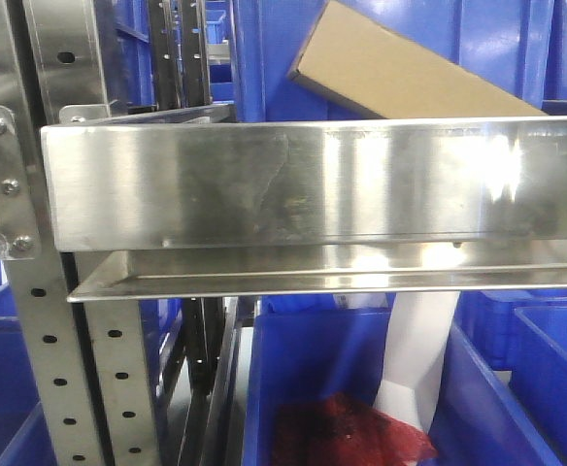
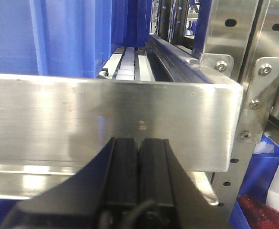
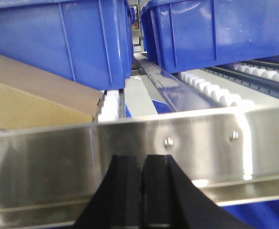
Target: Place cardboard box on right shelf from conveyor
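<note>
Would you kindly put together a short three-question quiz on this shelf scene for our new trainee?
1. True or false: the cardboard box lies flat and level behind the right shelf's front rail.
2. Which gripper's camera shows the box: A) left gripper B) right gripper?
3. Fill in: both grippers' jaws are ____.

Key: 1 false, it sits tilted against a blue bin. 2 B. 3 shut, holding nothing.

Red mesh bundle (image 1: 347, 432) in lower bin, white sheet (image 1: 417, 354) above it
</note>
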Robot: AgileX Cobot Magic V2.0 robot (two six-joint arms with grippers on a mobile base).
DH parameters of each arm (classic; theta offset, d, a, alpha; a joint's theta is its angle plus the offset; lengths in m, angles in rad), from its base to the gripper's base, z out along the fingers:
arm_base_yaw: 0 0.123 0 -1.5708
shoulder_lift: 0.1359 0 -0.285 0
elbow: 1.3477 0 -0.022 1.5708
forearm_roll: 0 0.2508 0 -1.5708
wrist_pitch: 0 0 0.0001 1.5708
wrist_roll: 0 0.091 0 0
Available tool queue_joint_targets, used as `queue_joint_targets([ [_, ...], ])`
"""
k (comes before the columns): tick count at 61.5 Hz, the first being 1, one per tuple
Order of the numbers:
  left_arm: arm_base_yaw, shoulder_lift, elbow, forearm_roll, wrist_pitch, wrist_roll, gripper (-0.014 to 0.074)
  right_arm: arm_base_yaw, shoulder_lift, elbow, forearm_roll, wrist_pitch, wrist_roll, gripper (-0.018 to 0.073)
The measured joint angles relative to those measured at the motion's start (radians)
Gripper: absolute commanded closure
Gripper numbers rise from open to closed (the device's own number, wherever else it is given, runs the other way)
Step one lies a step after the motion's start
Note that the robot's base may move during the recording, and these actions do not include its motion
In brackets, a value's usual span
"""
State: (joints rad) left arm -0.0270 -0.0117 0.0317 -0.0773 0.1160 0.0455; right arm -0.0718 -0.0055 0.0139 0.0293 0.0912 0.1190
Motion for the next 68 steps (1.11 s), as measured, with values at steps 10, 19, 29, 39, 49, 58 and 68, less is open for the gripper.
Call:
queue_joint_targets([
  [10,0.000,0.000,0.000,0.000,0.000,0.000,0.0712,-0.002,-0.002,0.017,-0.002,-0.012,-0.001,0.0501],
  [19,0.000,0.000,0.000,0.000,0.000,0.000,0.0713,-0.002,-0.004,0.015,-0.002,-0.012,-0.001,0.0501],
  [29,0.000,0.000,0.000,0.000,0.000,0.000,0.0713,-0.002,-0.004,0.015,-0.003,-0.012,-0.001,0.0501],
  [39,0.000,0.000,0.000,0.000,0.000,0.000,0.0712,-0.002,-0.004,0.015,-0.003,-0.012,-0.001,0.0501],
  [49,0.000,0.000,0.000,0.000,0.000,0.000,0.0713,-0.002,-0.004,0.015,-0.003,-0.012,-0.001,0.0501],
  [58,0.000,0.000,0.000,0.000,0.000,0.000,0.0713,-0.002,-0.004,0.015,-0.003,-0.012,-0.001,0.0501],
  [68,0.000,0.000,0.000,0.000,0.000,0.000,0.0713,-0.002,-0.004,0.015,-0.005,-0.012,-0.001,0.0501],
])
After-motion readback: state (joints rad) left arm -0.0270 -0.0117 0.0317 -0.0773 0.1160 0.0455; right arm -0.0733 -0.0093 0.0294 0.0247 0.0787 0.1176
